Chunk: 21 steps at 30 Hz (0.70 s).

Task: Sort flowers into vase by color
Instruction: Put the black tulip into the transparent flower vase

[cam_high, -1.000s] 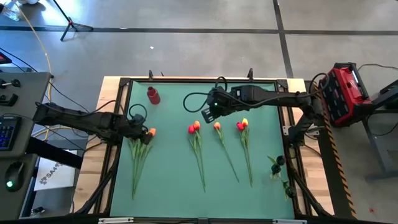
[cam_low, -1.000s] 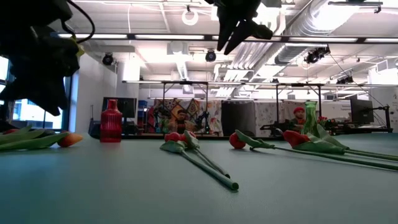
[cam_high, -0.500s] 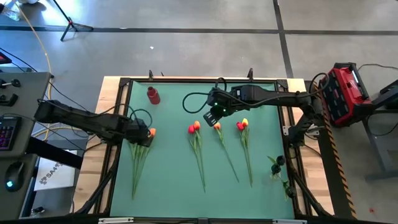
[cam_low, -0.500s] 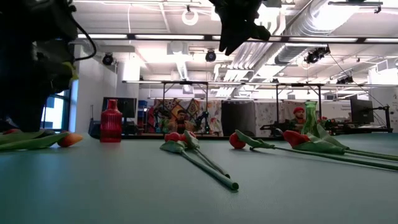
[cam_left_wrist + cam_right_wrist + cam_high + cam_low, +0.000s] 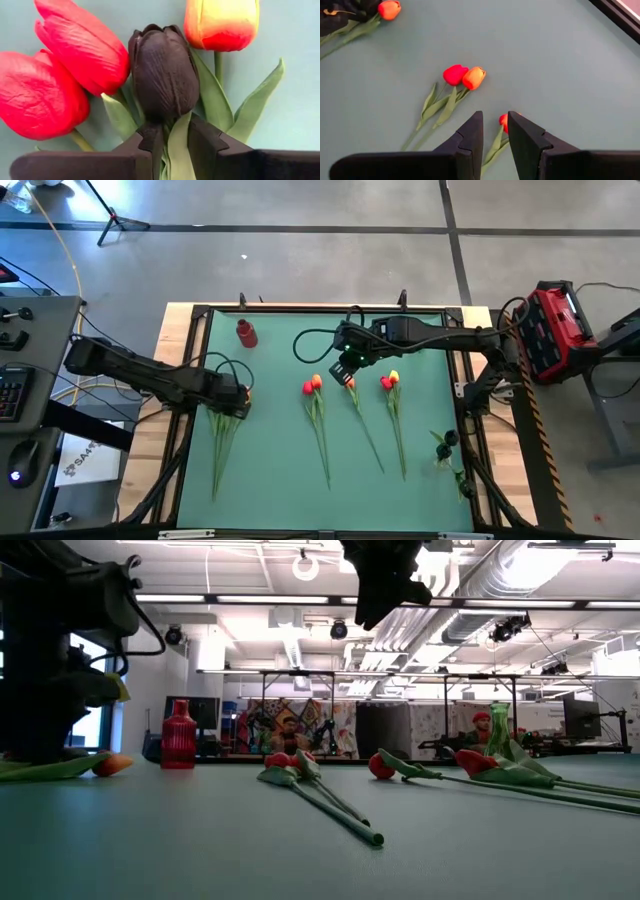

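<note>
Tulips lie flat on the green table in groups. The left bundle (image 5: 222,435) has two red heads (image 5: 80,55), a dark head (image 5: 162,70) and an orange head (image 5: 222,25). My left gripper (image 5: 236,394) is low over this bundle. Its narrowly open fingers (image 5: 176,147) stand on either side of a green leaf (image 5: 177,142) just below the dark head. My right gripper (image 5: 345,368) hovers, narrowly open and empty (image 5: 495,132), above a single orange tulip (image 5: 349,383). A red vase (image 5: 246,333) stands at the far left. My left gripper comes from above with its fingers either side of the green leaf and stem (image 5: 177,150) just under the dark head. The bundle lies on the table. Whether the fingers (image 5: 150,147) touch the leaf, I cannot tell.
A red and orange pair (image 5: 312,385) and a red and yellow pair (image 5: 389,382) lie mid-table, stems toward the near edge. Small dark things with green (image 5: 447,445) lie near the right edge. The black frame (image 5: 190,360) borders the table.
My left gripper has moved a little toward the table's near edge and come down over the heads of the left bundle. My right gripper has stayed nearly in place above the single orange tulip. The flowers have not moved.
</note>
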Tool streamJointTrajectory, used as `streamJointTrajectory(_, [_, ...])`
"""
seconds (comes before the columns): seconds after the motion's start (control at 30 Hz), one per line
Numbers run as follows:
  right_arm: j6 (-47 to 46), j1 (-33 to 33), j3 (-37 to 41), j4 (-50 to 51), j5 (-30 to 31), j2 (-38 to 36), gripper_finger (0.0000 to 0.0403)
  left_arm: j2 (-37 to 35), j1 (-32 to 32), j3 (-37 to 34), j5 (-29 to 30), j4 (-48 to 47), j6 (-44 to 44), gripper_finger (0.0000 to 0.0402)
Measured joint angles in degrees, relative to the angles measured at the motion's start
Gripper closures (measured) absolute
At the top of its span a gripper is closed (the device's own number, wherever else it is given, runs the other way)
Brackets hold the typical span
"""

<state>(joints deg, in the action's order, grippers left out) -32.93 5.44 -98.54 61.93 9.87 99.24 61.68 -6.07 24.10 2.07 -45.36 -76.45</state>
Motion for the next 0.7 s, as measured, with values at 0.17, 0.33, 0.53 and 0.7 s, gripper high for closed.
streamJointTrajectory(0.17, [1.1,0.5,0.0,0.0,-0.7,0.0,0.0325,-0.1,0.0,0.4,0.3,0.3,0.0,0.0359])
streamJointTrajectory(0.33, [1.5,1.0,0.0,-0.2,-1.7,0.0,0.0325,-0.4,0.0,2.0,2.4,0.5,0.3,0.0395])
streamJointTrajectory(0.53, [1.5,1.0,0.0,-2.6,-5.3,0.0,0.0325,-0.4,0.0,5.0,3.9,0.4,2.6,0.0395])
streamJointTrajectory(0.7, [1.5,0.9,0.0,-8.2,-9.9,0.0,0.0325,-1.3,0.0,8.5,4.6,0.4,4.5,0.0395])
